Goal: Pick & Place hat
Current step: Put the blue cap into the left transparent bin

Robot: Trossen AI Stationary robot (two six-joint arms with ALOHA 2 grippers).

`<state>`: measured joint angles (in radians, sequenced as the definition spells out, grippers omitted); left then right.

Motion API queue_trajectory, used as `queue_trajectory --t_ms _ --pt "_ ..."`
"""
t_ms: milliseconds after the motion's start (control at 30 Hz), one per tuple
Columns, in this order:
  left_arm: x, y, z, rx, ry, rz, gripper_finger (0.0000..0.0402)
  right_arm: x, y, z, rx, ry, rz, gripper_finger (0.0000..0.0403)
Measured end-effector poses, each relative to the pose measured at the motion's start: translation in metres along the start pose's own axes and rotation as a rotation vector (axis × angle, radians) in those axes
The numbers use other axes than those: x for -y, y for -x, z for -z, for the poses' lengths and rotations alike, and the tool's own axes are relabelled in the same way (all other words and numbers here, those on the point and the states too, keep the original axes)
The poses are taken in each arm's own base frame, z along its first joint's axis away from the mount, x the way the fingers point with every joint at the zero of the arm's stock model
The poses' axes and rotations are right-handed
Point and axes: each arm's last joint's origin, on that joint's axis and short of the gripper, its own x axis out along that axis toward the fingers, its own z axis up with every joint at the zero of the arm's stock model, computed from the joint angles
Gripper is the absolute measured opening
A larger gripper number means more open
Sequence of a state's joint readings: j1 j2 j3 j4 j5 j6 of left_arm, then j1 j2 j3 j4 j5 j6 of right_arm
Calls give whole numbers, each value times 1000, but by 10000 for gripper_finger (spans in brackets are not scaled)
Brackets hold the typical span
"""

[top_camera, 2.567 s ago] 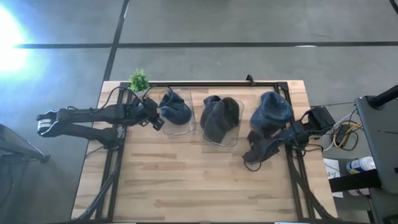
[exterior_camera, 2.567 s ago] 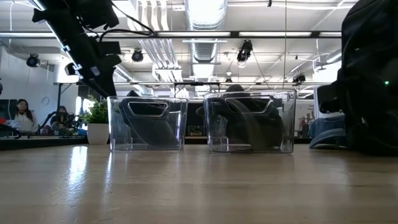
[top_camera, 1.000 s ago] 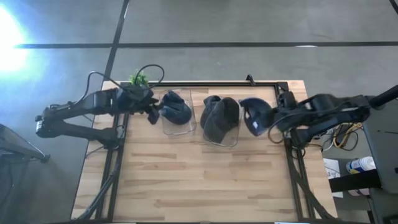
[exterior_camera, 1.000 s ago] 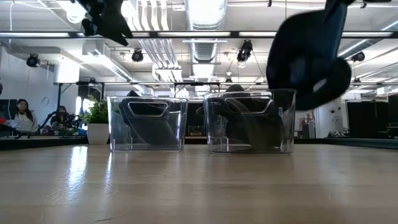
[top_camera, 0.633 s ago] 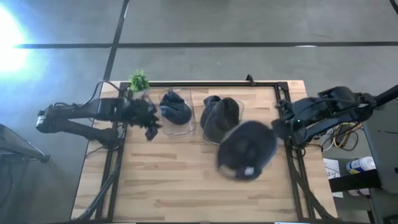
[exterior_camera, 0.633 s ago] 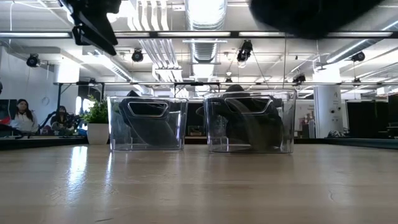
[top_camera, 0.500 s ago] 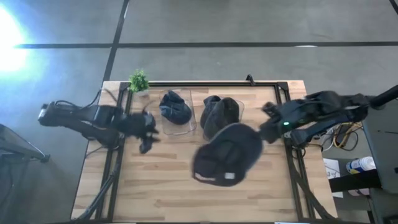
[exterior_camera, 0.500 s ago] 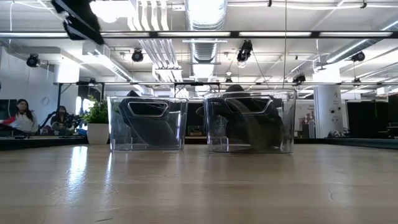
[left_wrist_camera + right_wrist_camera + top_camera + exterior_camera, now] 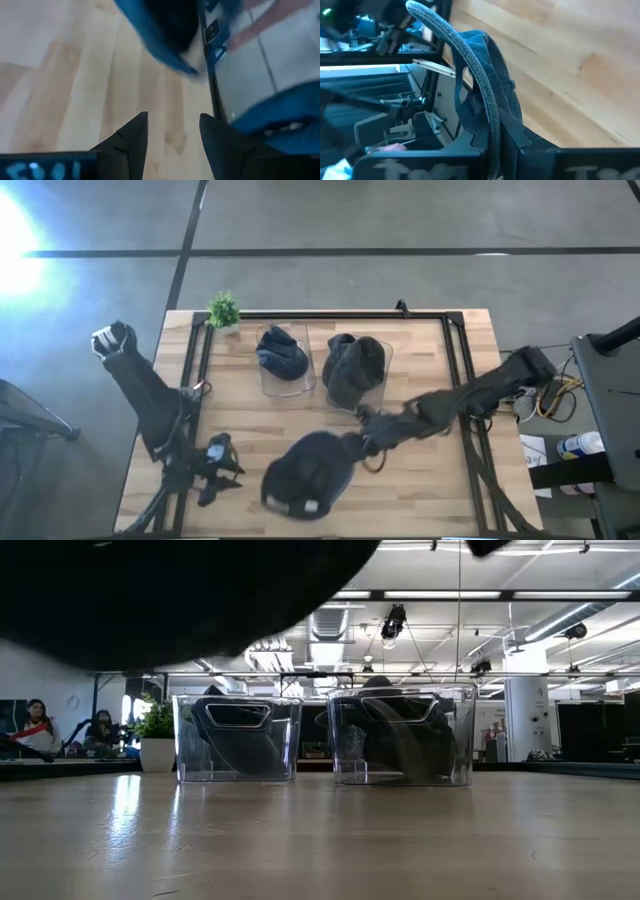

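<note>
- Three dark blue hats are in view, along with two clear plastic bins and one small potted plant (image 9: 223, 309).
- The two bins stand side by side near the far edge of the tabletop (image 9: 260, 430). The left bin (image 9: 283, 362) holds one crumpled hat (image 9: 281, 351). The right bin (image 9: 358, 378) holds one hat (image 9: 355, 364) that fills it and rises above its rim.
- The third hat (image 9: 305, 473) is near the middle of the near edge, gripped by the right tool (image 9: 366, 446), whose fingers are clamped on its brim; whether it touches the wood cannot be told.
- The left tool (image 9: 217, 469) is near the near left corner, fingers spread apart and holding nothing.
- The plant sits at the far left corner.
</note>
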<state>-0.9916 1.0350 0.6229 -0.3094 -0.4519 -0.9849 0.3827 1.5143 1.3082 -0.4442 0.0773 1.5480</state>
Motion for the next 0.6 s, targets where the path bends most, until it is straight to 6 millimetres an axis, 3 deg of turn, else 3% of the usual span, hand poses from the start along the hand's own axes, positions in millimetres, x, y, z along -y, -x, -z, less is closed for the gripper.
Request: queue_trajectory --t_ms 100,200,400,500,600 --pt "5 -11 18 18 29 -57 163 20 -37 10 23 -54 -9 12" --pt "5 -24 31 -19 29 -112 151 41 -58 11 111 -107 9 13" --pt "2 -53 53 -128 -8 -213 131 73 -72 10 277 -232 -94 13" --pt "-4 -65 59 -54 34 -311 128 82 -77 16 275 -293 -206 13" --pt "-10 -73 61 55 80 -387 128 94 -84 26 250 -340 -195 13"
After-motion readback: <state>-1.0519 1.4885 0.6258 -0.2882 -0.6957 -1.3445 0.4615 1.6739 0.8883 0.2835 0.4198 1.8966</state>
